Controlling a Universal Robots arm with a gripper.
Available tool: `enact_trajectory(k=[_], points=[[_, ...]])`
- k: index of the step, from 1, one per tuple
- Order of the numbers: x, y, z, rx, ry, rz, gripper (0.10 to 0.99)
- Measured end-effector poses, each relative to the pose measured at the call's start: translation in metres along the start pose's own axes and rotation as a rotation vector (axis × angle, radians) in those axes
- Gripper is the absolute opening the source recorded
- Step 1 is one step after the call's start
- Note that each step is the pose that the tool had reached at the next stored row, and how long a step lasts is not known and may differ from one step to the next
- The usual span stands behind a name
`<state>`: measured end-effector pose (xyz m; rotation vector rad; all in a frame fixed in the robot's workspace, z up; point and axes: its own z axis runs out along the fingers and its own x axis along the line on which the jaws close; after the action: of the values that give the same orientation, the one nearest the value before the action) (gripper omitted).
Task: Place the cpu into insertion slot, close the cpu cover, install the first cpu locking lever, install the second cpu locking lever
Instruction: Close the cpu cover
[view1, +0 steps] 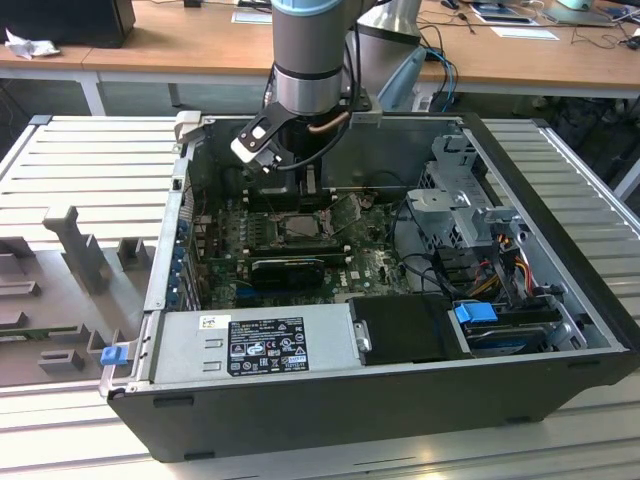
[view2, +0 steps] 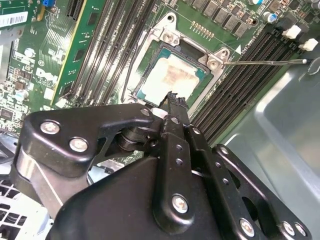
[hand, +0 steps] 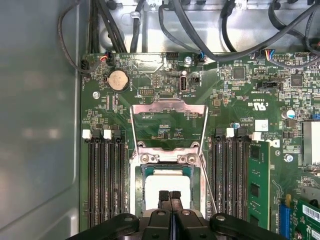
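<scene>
1. The gripper (hand: 170, 196) has its 2 black fingers pressed together with no gap and holds nothing. In both wrist views its tips (view2: 172, 97) sit over the near edge of the cpu; contact cannot be confirmed.
2. The cpu (hand: 167, 181) lies flat in the insertion slot (hand: 141, 172), pale top face up, with a brownish smear visible in the second wrist view (view2: 172, 75). It is square, with no long axis, and its edges run parallel to the slot's metal rim.
3. The cpu cover (hand: 169, 109) is swung open beyond the slot, hinged at the side away from the gripper. Green board shows through its cut-out centre.
4. 2 thin wire locking levers stand free, angled out over the memory slots (hand: 106, 175) that flank the socket on both sides.
5. Farther off, a coin cell (hand: 118, 79) sits on the motherboard (hand: 235, 100).
6. In the exterior view, the arm (view1: 310, 60) reaches down into the open computer case (view1: 400, 420).
</scene>
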<state>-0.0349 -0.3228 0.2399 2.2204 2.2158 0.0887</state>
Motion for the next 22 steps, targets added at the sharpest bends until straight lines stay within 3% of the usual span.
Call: enact_trajectory(k=[22], points=[[0.0005, 0.0005, -0.0127, 0.000, 0.0000, 0.000, 0.106]])
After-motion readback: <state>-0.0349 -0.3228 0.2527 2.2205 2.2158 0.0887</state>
